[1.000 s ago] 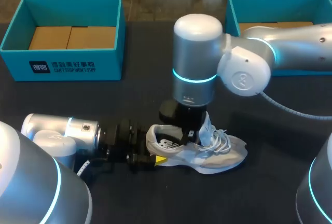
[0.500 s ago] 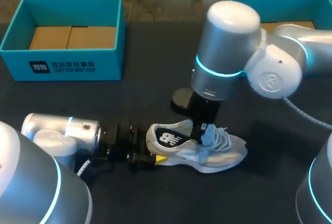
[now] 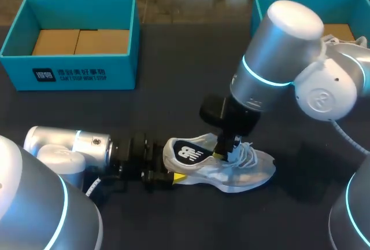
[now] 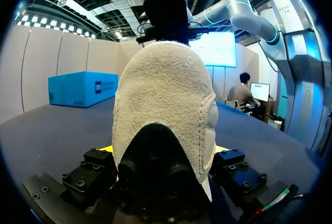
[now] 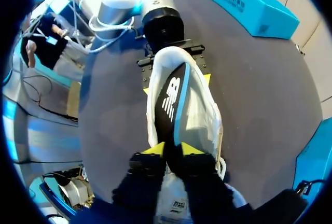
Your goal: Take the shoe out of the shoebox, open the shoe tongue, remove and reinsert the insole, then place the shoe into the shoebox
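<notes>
Dark table (image 3: 173,111), shoe (image 5: 202,115) on it: left gripper (image 4: 163,151) clamps its heel, right gripper (image 5: 173,150) pinches the insole (image 5: 167,105) at its opening; skewed motion could buckle the insole.

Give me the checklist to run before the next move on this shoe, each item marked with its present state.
1. Left gripper holds the shoe by the heel: ok, the heel sits between both fingers.
2. Right gripper pinches the insole: ok, both yellow tips are on it.
3. Insole seated flat in the shoe: not ok, it lies tilted in the opening.
4. Shoe sole-down on the table: ok.
5. Laces clear of the right gripper: cannot tell.
6. Shoebox open: ok.
</notes>
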Robot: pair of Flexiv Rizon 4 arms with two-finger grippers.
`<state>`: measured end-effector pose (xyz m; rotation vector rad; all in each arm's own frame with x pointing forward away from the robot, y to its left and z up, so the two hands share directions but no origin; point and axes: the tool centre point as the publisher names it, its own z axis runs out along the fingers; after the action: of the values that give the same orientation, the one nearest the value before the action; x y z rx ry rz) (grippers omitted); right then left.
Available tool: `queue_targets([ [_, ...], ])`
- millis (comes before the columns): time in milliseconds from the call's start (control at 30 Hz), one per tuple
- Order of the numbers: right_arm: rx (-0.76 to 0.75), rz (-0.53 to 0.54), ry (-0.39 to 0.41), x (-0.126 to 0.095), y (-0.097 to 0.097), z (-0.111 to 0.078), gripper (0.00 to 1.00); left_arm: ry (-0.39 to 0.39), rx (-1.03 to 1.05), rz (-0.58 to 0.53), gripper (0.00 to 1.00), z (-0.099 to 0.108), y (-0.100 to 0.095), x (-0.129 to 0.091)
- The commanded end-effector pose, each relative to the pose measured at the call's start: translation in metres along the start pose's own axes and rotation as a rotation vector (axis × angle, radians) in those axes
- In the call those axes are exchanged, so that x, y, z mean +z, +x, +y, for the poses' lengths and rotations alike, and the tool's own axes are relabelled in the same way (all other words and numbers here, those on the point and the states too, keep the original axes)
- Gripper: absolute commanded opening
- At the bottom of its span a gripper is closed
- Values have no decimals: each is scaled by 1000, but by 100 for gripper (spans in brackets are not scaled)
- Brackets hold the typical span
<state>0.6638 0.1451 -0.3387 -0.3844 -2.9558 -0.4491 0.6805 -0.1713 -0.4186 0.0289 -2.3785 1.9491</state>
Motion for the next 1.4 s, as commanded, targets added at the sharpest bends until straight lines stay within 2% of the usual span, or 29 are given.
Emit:
queue_targets([
  [33,-4,-3,30,-1,1,6,37,0,0,-1,0,1,0,1],
  [200,9,15,71,6,-3,11,43,0,0,-1,0,1,0,1],
  [600,-3,40,94,18,-7,21,43,0,0,-1,0,1,0,1],
  [833,-1,111,114,30,0,14,47,0,0,-1,0,1,0,1],
  [900,-3,124,120,32,1,13,44,0,0,-1,0,1,0,1],
  [1033,4,137,109,34,5,12,28,0,0,-1,0,1,0,1],
  [1133,19,137,87,31,7,12,0,0,0,-1,0,1,0,1],
  [1400,-34,93,11,12,16,12,0,0,0,-1,0,1,0,1],
])
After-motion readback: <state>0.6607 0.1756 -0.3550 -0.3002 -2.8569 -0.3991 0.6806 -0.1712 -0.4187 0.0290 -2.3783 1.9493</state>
